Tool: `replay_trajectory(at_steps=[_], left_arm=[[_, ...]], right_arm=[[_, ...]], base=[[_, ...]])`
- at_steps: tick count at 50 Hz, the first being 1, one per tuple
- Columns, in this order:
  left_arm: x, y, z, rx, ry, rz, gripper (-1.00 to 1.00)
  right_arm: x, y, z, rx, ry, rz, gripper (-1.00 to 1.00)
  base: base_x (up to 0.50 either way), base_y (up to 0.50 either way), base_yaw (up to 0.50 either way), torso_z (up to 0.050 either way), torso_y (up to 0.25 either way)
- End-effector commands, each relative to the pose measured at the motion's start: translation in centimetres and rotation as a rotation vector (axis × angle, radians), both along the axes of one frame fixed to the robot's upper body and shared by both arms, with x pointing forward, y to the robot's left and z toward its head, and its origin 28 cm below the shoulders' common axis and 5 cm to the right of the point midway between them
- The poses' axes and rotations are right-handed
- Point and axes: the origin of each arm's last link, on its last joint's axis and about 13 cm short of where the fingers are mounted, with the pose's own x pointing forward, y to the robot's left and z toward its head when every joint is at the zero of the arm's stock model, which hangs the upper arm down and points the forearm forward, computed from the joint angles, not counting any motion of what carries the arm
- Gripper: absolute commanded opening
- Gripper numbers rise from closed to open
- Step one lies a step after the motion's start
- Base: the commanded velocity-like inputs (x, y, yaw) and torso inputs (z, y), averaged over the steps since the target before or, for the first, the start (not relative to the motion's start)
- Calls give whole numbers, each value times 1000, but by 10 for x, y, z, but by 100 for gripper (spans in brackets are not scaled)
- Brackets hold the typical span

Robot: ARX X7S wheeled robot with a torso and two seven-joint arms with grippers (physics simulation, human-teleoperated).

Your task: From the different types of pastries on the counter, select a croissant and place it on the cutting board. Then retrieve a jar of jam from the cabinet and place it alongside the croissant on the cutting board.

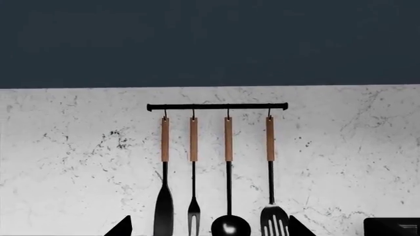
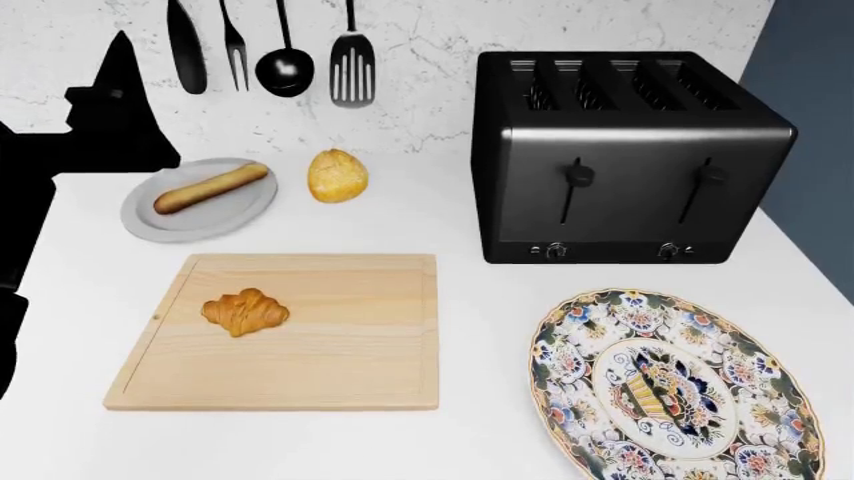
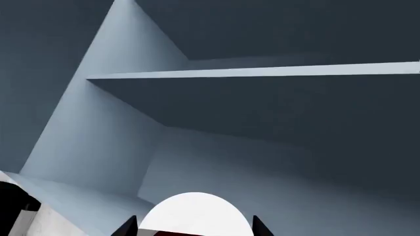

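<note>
Already the croissant (image 2: pixel 246 311) lay on the cutting board (image 2: pixel 347 375). Inside the cabinet, the jar of jam (image 3: pixel 195 214) sat squarely between the right gripper (image 3: pixel 195 227) tips, whether clasped I couldn't tell; the left gripper (image 1: pixel 208 227) faced the hanging utensils (image 1: pixel 217 172), apparently empty-handed.

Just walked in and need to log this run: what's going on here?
The croissant already lies on the cutting board. The right gripper is inside the cabinet, its fingers either side of the white-lidded jar of jam; a firm grip can't be confirmed. The left gripper faces the hanging utensils, holding nothing.
</note>
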Motion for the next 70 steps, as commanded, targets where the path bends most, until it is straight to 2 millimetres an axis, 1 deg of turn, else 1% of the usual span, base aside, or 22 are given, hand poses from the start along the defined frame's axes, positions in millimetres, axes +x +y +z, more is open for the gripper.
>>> replay_trajectory(at_steps=[1, 5, 10, 11, 14, 27, 34, 57, 70], left_arm=[[1, 1, -1, -1, 1, 2, 100], [1, 0, -1, -1, 2, 0, 100], [1, 0, 0, -1, 0, 2, 100], [1, 0, 1, -2, -1, 3, 100], [2, 0, 1, -1, -2, 2, 100], [2, 2, -1, -2, -2, 5, 100], [2, 1, -1, -5, 1, 6, 100], [2, 2, 0, -7, -5, 12, 100], [0, 4, 0, -10, -7, 20, 100]], right_arm=[[-16, -4, -12, -81, -88, 100, -100], [-17, -3, -16, -86, -90, 140, -100], [-12, -2, -23, -91, -65, 156, -100], [-5, 1, -31, -96, -27, 179, -100], [3, 7, -43, -110, 16, 222, -100], [30, 20, -77, -123, 131, 303, -100], [42, 26, -95, -132, 185, 320, -100], [64, 37, -142, -160, 305, 333, -100], [85, 39, -180, -180, 366, 294, -100]], base=[[0, 0, 0, 0, 0], [0, 0, -1, 0, 0], [0, 0, 0, 0, 0], [0, 0, 0, 0, 0], [0, 0, 0, 0, 0], [0, 0, 0, 0, 1], [0, 0, 0, 0, 1], [0, 0, 0, 0, 1], [0, 0, 0, 1, 1]])
